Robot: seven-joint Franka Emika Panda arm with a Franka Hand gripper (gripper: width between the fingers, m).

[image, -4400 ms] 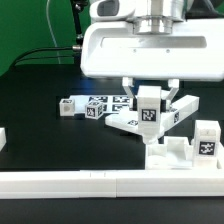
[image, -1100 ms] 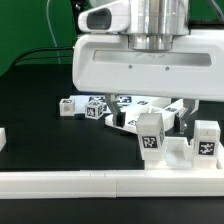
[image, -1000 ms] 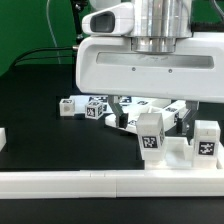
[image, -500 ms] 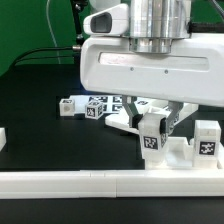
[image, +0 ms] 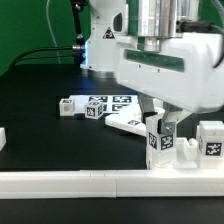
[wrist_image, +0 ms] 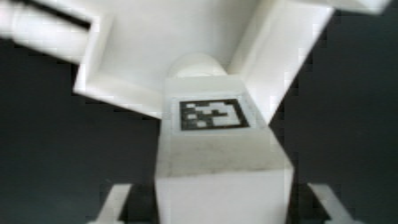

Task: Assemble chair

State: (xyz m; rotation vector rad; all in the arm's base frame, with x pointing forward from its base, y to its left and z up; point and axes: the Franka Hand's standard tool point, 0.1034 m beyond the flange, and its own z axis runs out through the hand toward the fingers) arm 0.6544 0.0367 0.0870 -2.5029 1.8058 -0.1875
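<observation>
My gripper [image: 160, 128] is shut on an upright white post [image: 160, 141] of the chair, which bears a square tag on its face. The post stands just behind the long white rail [image: 90, 182], among other white chair blocks. In the wrist view the same post [wrist_image: 214, 150] fills the middle, its tag facing the camera, with a dark finger [wrist_image: 128, 200] pressed against each side. A second tagged block [image: 212, 141] stands to the exterior view's right of it. A flat white slab [image: 125, 122] lies behind, partly hidden by my hand.
Two small tagged cubes [image: 68, 105] [image: 95, 108] lie on the black table toward the exterior view's left. A white block [image: 3, 138] pokes in at the left edge. Cables run along the back by the green wall.
The jaws have closed from wide open onto the tagged post. The hand has turned about its upright axis, and the post has shifted slightly to the exterior view's right.
</observation>
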